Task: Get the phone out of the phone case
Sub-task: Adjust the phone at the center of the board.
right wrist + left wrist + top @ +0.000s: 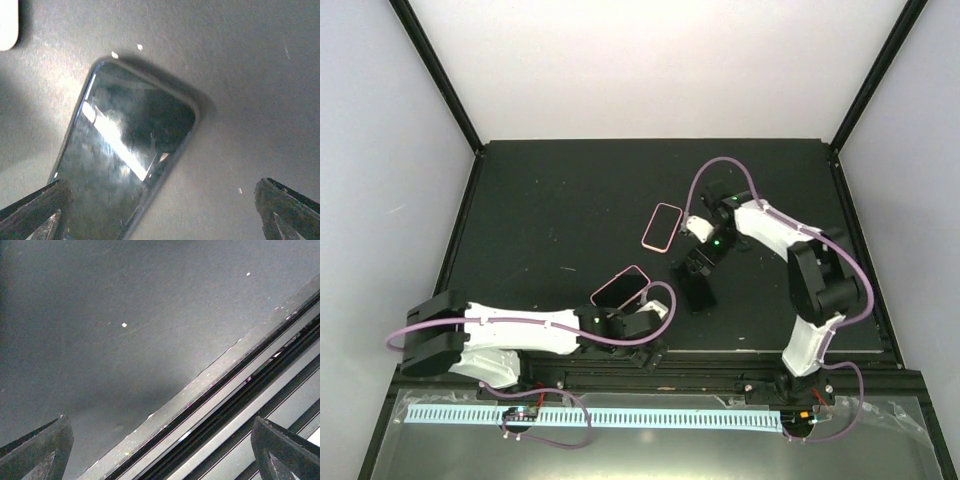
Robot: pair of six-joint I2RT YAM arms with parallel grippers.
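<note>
A dark glossy phone (125,160) lies flat on the black mat in the right wrist view, under my right gripper (160,186). That gripper is open, its left finger (42,210) over the phone's edge and its right finger (285,207) over bare mat. From above, the right gripper (698,280) hangs low at mid-table. A pink-rimmed phone case (662,227) lies just left of it. A second pink-rimmed case (620,288) rests beside my left wrist; I cannot tell whether either holds a phone. My left gripper (652,348) (160,421) is open over the mat's near edge, holding nothing.
A pale rounded corner (7,25) shows at the top left of the right wrist view. The mat's near edge (200,377) and the metal rails (260,395) run under the left gripper. White walls and a black frame (440,75) enclose the table.
</note>
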